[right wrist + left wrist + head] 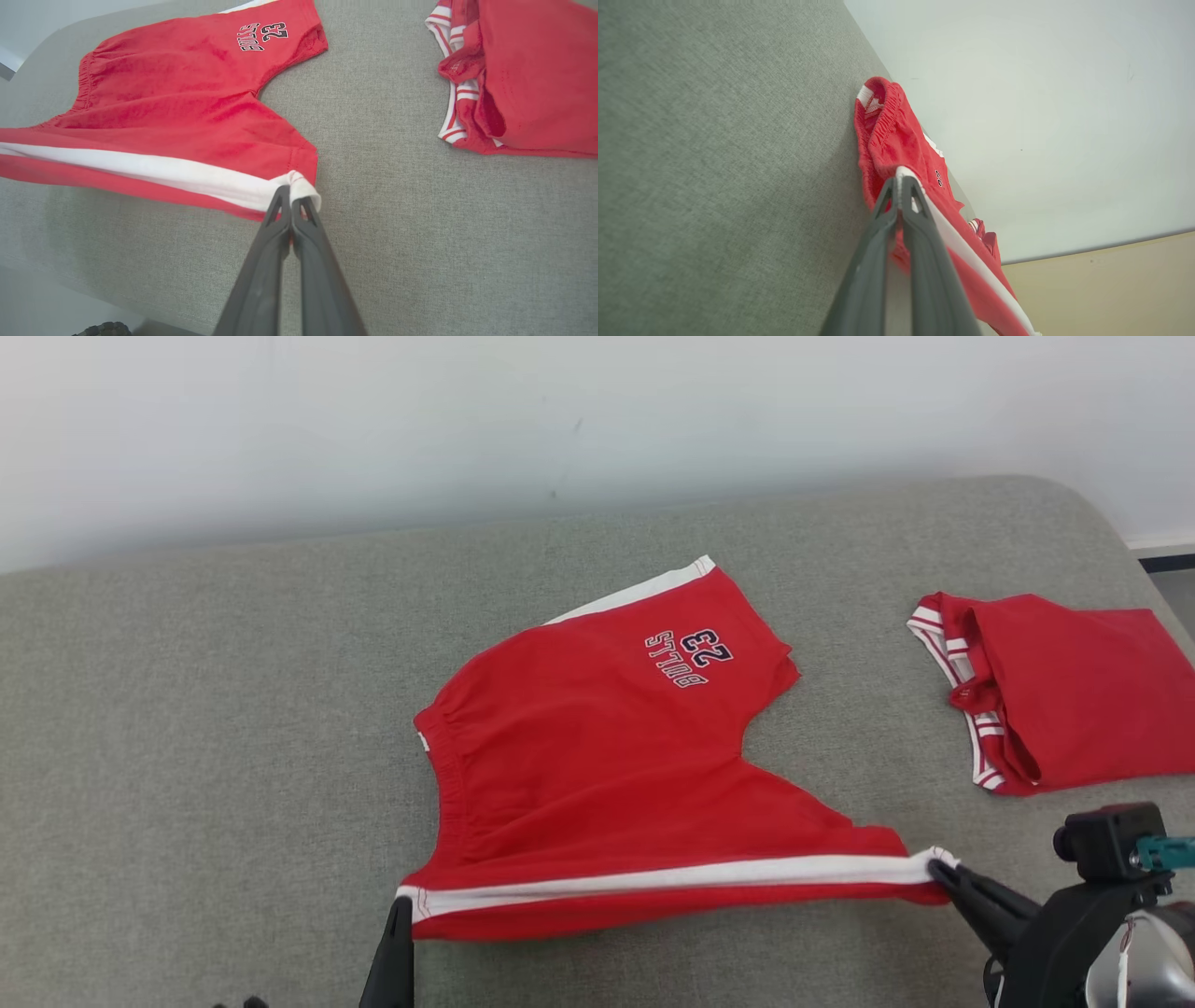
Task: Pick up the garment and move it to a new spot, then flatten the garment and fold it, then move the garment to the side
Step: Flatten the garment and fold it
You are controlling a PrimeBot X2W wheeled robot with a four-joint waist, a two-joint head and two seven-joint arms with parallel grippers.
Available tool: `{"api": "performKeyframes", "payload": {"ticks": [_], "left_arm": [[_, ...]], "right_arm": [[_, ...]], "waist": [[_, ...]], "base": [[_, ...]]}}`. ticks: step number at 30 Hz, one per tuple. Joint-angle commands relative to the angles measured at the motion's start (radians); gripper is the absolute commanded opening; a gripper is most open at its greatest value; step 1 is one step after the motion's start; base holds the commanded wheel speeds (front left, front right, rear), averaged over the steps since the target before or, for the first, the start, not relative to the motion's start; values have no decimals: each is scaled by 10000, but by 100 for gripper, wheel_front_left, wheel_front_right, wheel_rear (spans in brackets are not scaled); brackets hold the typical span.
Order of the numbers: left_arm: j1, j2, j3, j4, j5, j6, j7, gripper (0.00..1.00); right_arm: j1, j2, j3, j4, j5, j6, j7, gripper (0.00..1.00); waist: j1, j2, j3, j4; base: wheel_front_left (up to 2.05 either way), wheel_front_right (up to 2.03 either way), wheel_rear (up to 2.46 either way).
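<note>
Grey fabric surface (187,756), white wall (373,429) behind, left pincer (401,907) and right pincer (936,870) each pinching red shorts (579,756)

On cushion (187,728), shorts (597,775) left of second garment (1074,700)

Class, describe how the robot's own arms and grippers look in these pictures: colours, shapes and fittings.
The left gripper and right gripper each have two long, dark grey fingers that taper to narrow tips, with a triangular cut-out near each tip. Behind the right gripper sit a black bracket, a boxy black block with a teal fitting, and a pale, silvery forearm.
</note>
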Motion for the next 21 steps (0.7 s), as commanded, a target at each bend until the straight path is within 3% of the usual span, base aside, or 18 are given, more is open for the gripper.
{"api": "performKeyframes", "payload": {"ticks": [1, 8, 21], "left_arm": [[-258, -17, 66, -97, 157, 49, -91, 0], [-1685, -343, 190, 354, 601, 141, -113, 0], [-4000, -987, -73, 1612, 1111, 374, -147, 0]], "right_arm": [[-370, -130, 35, 17, -27, -26, -100, 0], [-2533, -936, 870, 1137, -397, -26, -618, 0], [-7114, -1653, 3036, 4990, -1117, -26, -2099, 0]], "waist": [[1, 1, 141, 116], [1, 1, 675, 486], [1, 1, 1675, 1360]], "base": [[0, 0, 0], [0, 0, 0], [0, 0, 0]]}}
